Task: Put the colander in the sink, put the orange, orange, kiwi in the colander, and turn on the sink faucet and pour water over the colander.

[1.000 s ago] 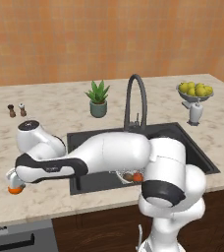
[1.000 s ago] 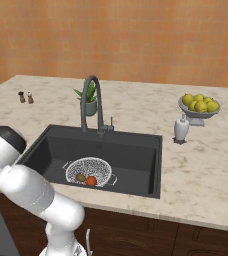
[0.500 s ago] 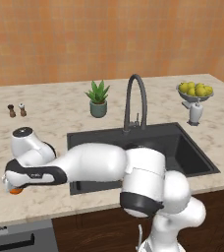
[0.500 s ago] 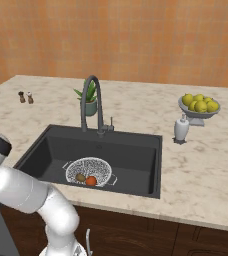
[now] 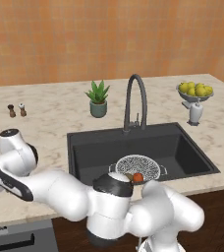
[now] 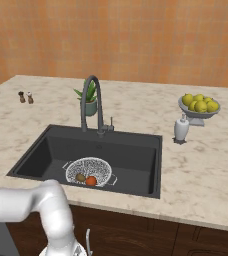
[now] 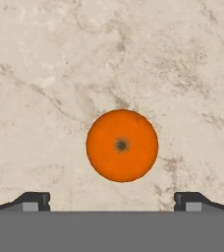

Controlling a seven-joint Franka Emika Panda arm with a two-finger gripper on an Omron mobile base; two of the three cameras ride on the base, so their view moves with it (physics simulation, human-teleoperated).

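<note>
- Where the hand view looks straight down at the marble counter [image 7: 45, 59], a bright orange [image 7: 122, 145] lies alone, round and smooth, with a small dark stem scar at its centre.
- The gripper [image 7: 112, 201] hangs above it, fingertips [image 7: 33, 201] set wide apart and touching nothing.
- No writing can be read anywhere.
- The colander [image 6: 89, 170], silver mesh, sits near the front of the dark sink [image 6: 136, 155], holding the brown kiwi [image 6: 80, 177] and a reddish orange [image 6: 91, 181].
- The faucet [image 6: 92, 105] arches behind the basin.
- Bare counter surrounds the bright orange on every side.
</note>
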